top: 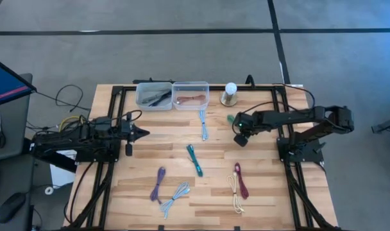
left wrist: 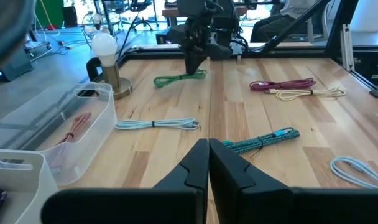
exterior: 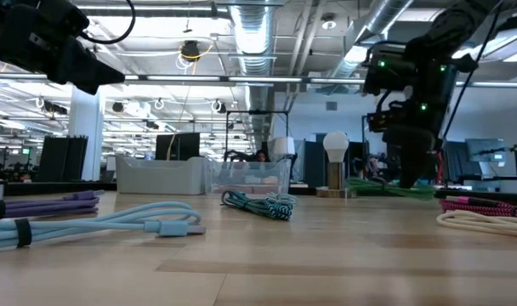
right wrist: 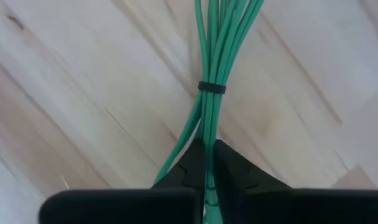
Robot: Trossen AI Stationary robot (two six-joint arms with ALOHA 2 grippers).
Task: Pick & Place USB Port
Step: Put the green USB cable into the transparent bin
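Currently: right gripper point(right wrist: 206, 163) lowered over the far-right part of the desk point(top: 265, 186), fingers point(right wrist: 234, 168) clamped on the green cable bundle point(right wrist: 209, 68) just below its black tie.
- Green cable bundle: flat on the desk, just beside the lamp point(top: 230, 94) with the round white bulb and ahead of the containers' row.
- Left gripper point(left wrist: 208, 163): raised over the left side of the desk, fingers point(left wrist: 192, 168) pressed together, nothing between them.

Containers, far edge of the desk, side by side and touching:
- Left clear bin point(top: 153, 95): dark cables inside; count cannot be told.
- Right clear bin point(top: 190, 94): one reddish cable coiled along the bottom.

Loose cables on the desk, all outside the bins:
- Pale blue cable point(top: 203, 124), just in front of the right clear bin.
- Teal cable point(top: 194, 159), near the desk centre.
- Purple cable point(top: 158, 183) and light blue cable point(top: 175, 198), near edge, left of centre, close together.
- Maroon cable point(top: 241, 180) and cream cable point(top: 234, 194), near edge, right of centre, touching or nearly so.
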